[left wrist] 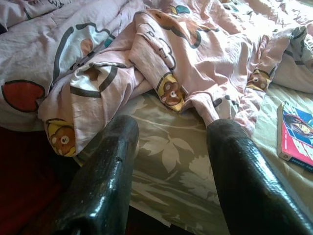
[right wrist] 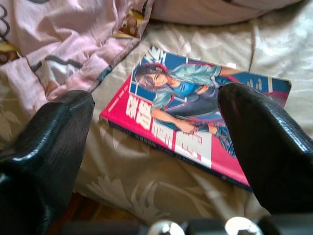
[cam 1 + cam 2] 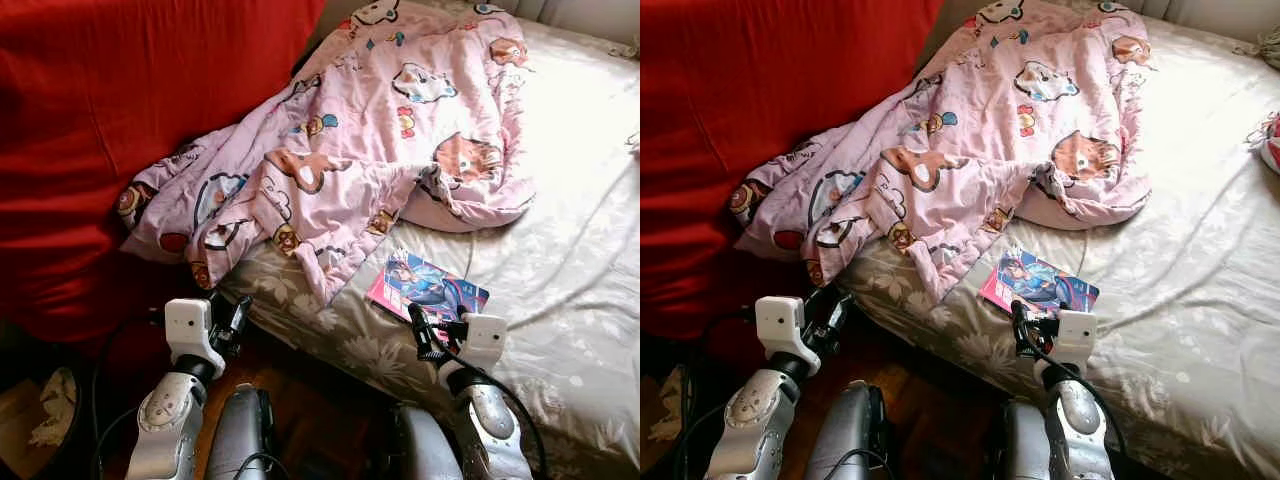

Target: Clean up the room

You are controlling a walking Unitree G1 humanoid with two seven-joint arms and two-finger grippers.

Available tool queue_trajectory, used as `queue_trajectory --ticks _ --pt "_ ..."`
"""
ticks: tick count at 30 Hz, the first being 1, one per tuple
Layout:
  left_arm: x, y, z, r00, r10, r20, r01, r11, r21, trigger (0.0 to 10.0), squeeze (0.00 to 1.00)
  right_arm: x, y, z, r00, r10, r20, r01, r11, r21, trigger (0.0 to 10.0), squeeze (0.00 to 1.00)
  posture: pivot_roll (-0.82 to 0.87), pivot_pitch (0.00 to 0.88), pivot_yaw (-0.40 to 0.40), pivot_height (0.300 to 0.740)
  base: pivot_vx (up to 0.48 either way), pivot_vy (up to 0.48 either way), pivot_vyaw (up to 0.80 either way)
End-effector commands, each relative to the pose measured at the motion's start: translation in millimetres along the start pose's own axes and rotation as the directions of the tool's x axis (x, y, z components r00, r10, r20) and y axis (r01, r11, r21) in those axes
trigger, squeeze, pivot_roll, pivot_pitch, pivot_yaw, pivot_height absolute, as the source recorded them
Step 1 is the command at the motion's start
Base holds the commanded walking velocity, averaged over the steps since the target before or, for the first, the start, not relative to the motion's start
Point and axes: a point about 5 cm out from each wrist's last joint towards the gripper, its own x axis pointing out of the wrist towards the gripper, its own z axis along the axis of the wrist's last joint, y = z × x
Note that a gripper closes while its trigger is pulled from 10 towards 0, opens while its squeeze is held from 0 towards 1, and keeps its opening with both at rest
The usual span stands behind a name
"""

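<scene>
One book [image 3: 427,286], pink/red cover w/ a drawn figure in blue, lies flat on the bed [image 3: 570,250] near its front edge, cover up. Long axis runs diagonal across the sheet: one short end twd the pink blanket [image 3: 350,130], other end twd the bed's right side. Near corner sits just beside the blanket's hanging tip, not under it.

One blanket, pink w/ cartoon bears, crumpled in a heap from the bed's head down to the front-left corner, part draped over the edge against the red cover [image 3: 110,120] at left. Sheet is beige w/ leaf print.

Right claw [image 2: 156,147] is just short of the book, over the bed edge, fingers [image 2: 264,142] spread wide w/ nothing btwn them; book lies in the gap as seen from the wrist, no contact. Left claw [image 1: 171,166] is at the bed's front-left corner, pointing at the blanket's draped edge, fingers also apart, empty.

Wood floor [image 3: 310,400] below btwn the 2 arms.
</scene>
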Motion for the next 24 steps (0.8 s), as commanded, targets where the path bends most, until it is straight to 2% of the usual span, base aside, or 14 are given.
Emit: queue_trajectory --ticks 1,4,9,20,24 --pt "-2.1 -0.5 -2 1.0 -0.01 -0.013 0.01 1.0 -0.008 10.0 0.0 -3.7 -3.2 -6 1.0 -0.001 -0.027 0.001 1.0 0.004 10.0 0.0 0.05 0.224 0.002 0.612 0.0 0.0 0.0" --pt "-1.0 -1.2 -1 1.0 -0.009 -0.009 0.009 1.0 -0.01 10.0 0.0 -0.1 -7.5 2 0.999 -0.044 0.007 0.043 0.998 0.039 10.0 0.0 0.05 0.232 0.004 0.612 0.0 0.0 0.0" --pt "-0.6 -1.8 -1 1.0 -0.011 -0.009 0.011 1.0 -0.012 10.0 0.0 2.4 -10.0 3 0.996 -0.093 0.008 0.092 0.994 0.063 10.0 0.0 0.05 0.242 0.008 0.612 0.0 0.0 0.0" --pt "-1.2 -1.3 -1 1.0 -0.009 -0.012 0.008 1.0 -0.015 10.0 0.0 2.2 -0.1 1 0.999 -0.049 0.011 0.048 0.996 0.071 10.0 0.0 0.05 0.248 0.003 0.612 0.0 0.0 0.0" --pt "-2.0 -1.8 -2 1.0 -0.007 -0.017 0.007 1.0 -0.018 10.0 0.0 3.9 -1.9 2 0.999 -0.052 0.008 0.051 0.996 0.069 10.0 0.0 0.05 0.249 0.003 0.612 0.0 0.0 0.0"
